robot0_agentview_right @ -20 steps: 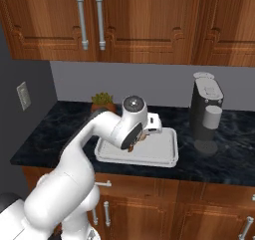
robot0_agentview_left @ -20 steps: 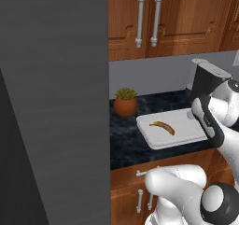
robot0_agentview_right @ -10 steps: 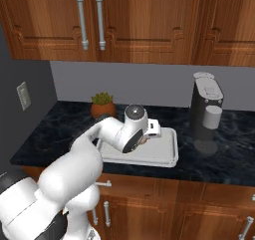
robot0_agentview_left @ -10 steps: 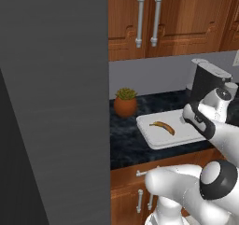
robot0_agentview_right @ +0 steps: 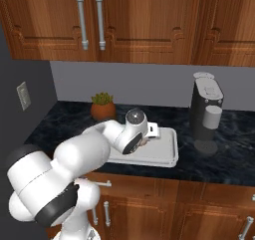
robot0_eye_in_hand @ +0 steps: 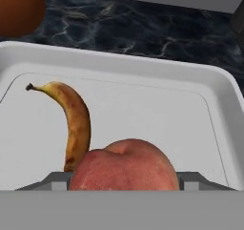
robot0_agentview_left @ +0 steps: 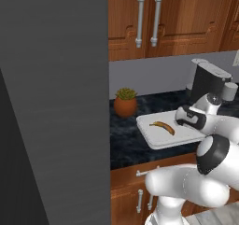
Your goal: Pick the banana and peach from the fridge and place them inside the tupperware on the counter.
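1. Gripping the peach (robot0_eye_in_hand: 125, 164), the hand (robot0_agentview_right: 145, 140) hangs low over the tupperware (robot0_eye_in_hand: 143, 76).
2. Lower until the peach touches the tray floor, then open, clear of the banana (robot0_eye_in_hand: 71, 124) just beside it.
3. Tupperware sits on the worktop (robot0_agentview_left: 123, 135).

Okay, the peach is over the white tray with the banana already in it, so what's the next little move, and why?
Probably lower a touch and open the pincer. In the hand view the peach sits between its tips, over the tupperware floor, beside the banana already lying inside. Whether the peach touches the floor isn't clear.
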